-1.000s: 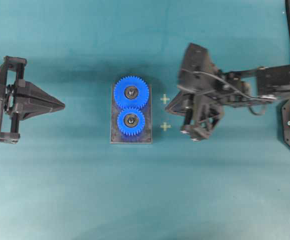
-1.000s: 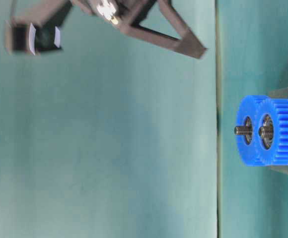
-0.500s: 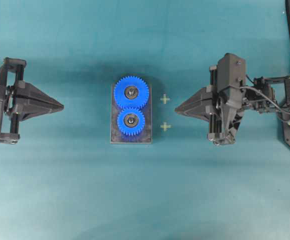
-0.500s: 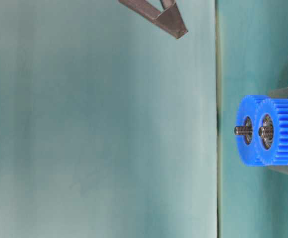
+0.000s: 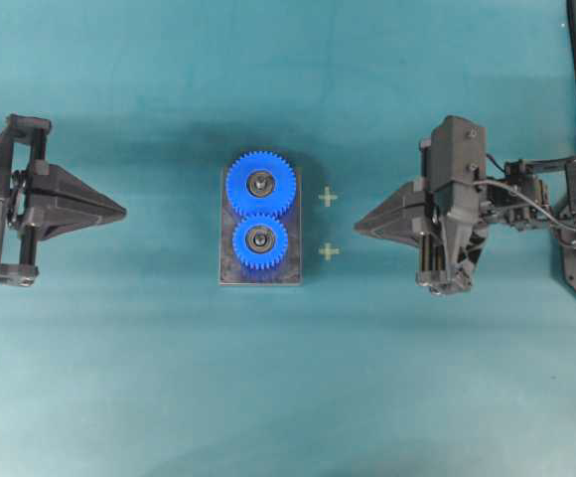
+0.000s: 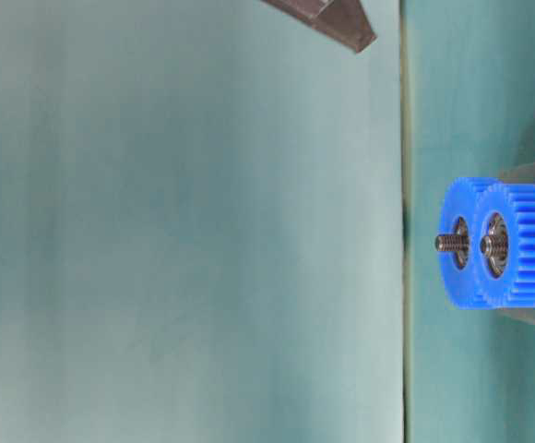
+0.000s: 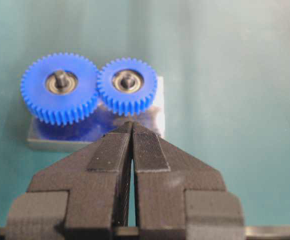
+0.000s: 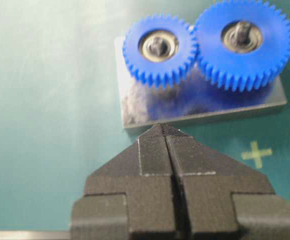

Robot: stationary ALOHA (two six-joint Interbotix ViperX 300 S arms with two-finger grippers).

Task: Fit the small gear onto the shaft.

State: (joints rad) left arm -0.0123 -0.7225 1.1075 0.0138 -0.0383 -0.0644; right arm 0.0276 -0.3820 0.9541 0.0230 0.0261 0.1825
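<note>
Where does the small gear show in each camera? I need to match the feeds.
Overhead: the small gear sits at centre, below the larger gear.
Table-level: right edge, nearer than the larger gear.
Left wrist: upper middle, right of the larger gear.
Right wrist: top centre, left of it.
Shared landmark: the grey plate.
</note>
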